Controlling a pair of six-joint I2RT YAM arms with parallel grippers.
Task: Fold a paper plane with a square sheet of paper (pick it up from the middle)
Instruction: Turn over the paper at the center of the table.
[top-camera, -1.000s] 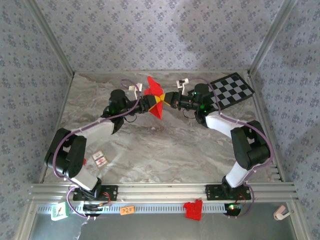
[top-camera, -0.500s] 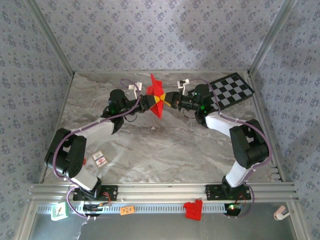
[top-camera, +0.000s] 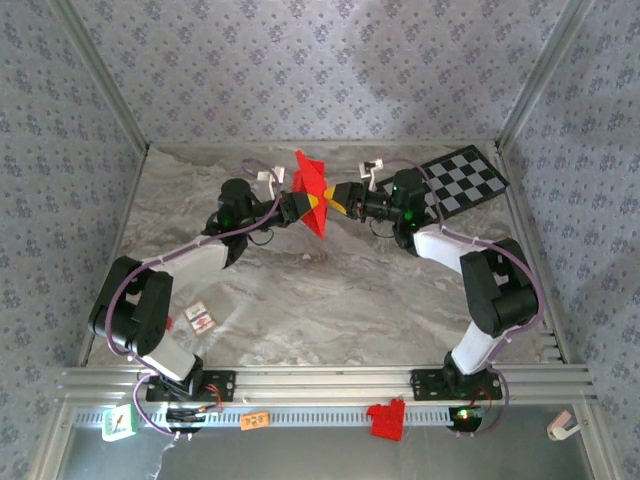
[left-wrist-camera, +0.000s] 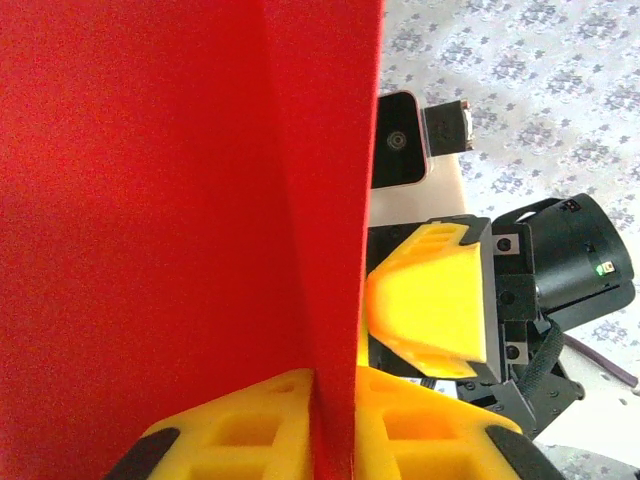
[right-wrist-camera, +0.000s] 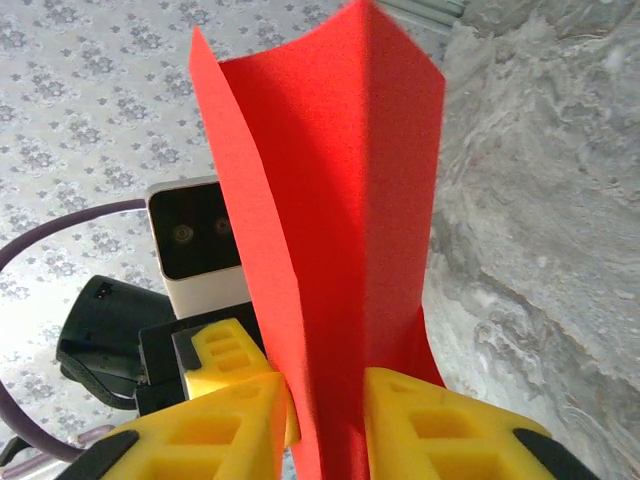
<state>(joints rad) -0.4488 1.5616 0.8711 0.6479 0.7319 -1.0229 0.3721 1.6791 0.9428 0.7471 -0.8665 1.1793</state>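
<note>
The square sheet of paper (top-camera: 311, 188), bright red and folded into a creased, pointed shape, hangs in the air above the back middle of the table. My left gripper (top-camera: 303, 205) reaches it from the left and is shut on its folded edge; the left wrist view shows the red sheet (left-wrist-camera: 180, 200) pinched between the yellow fingers of that gripper (left-wrist-camera: 335, 385). From the right comes my right gripper (top-camera: 331, 199). In its wrist view the red fold (right-wrist-camera: 330, 200) stands loosely between the parted fingers of that gripper (right-wrist-camera: 325, 390), open.
A black-and-white checkered board (top-camera: 463, 178) lies at the back right of the marble table (top-camera: 330, 290). Two small cards (top-camera: 199, 317) lie at the near left. A red plastic bracket (top-camera: 386, 420) sits on the front rail.
The left gripper's jaws have closed onto the red paper. The right gripper's jaws have parted, and it has drawn back a little to the right.
</note>
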